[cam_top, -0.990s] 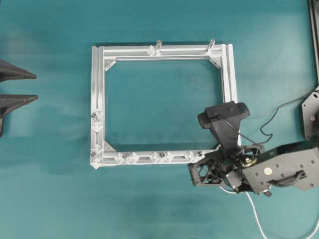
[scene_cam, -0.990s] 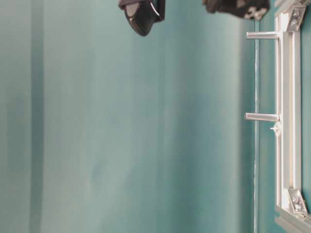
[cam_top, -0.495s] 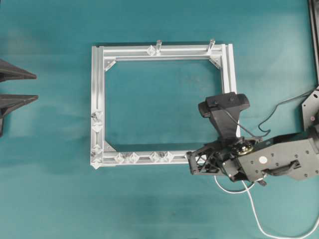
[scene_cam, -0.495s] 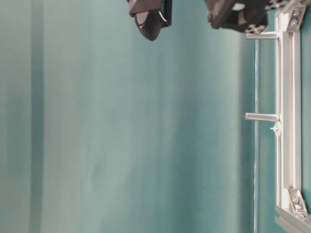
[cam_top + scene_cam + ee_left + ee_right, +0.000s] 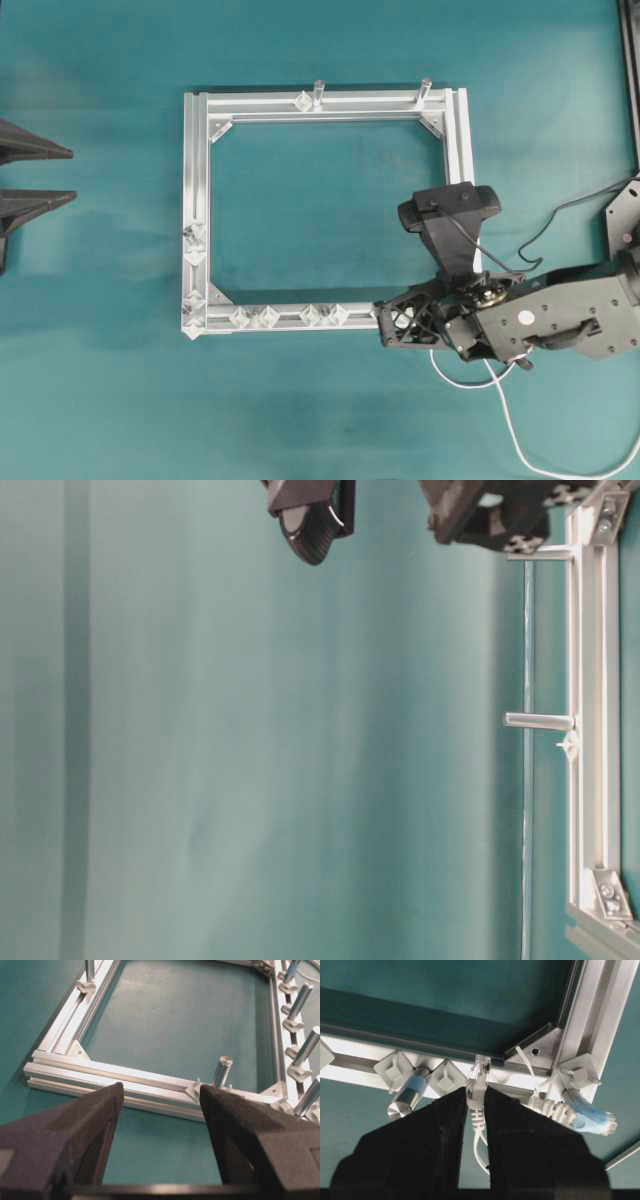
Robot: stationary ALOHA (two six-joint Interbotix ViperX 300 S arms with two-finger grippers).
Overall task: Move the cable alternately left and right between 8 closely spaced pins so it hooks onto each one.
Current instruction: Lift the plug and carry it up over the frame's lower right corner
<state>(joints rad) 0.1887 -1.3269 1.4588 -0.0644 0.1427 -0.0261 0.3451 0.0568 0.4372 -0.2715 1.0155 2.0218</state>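
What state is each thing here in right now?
Left claw: open, holding nothing.
Right claw: shut on the cable's plug.
Cable: trails loose on the table, plug at the frame's corner.
Pins: cable taped to the corner one, none on the others in view.
Frame: lying flat.

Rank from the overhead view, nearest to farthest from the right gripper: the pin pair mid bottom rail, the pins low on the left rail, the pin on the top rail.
From the right gripper, at the frame's bottom-right corner:
1. Bottom-rail pins, just left of it.
2. Left-rail pins, across the frame.
3. Top-rail pin, on the far rail. Not by much, though.
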